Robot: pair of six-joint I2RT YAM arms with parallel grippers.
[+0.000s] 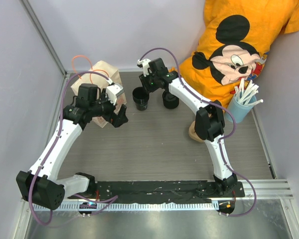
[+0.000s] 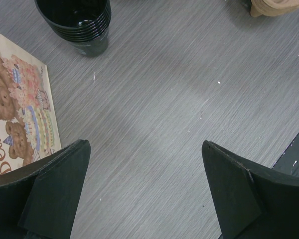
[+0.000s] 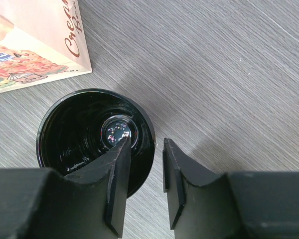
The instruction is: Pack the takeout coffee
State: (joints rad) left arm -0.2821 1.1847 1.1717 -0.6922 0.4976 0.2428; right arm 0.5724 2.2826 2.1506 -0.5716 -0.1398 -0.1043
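The takeout coffee cup (image 3: 79,134) is black and dark inside, standing upright at the top of a nested black stack (image 2: 84,25), (image 1: 141,98). My right gripper (image 3: 145,144), (image 1: 145,85) hangs over it. One finger is above the cup's inside and the other is outside its rim, with a gap showing between them and table visible in that gap. The brown paper bag (image 1: 102,74) with a bear print (image 2: 17,114) stands just left of the cup. My left gripper (image 2: 144,149), (image 1: 120,115) is wide open over bare table beside the bag, holding nothing.
A second black stack (image 1: 170,99) stands right of the cups. A beige pulp carrier (image 2: 276,6), (image 1: 193,132) sits partly behind the right arm. A light blue cup of white straws (image 1: 241,107) and an orange Mickey shirt (image 1: 239,45) are at the back right.
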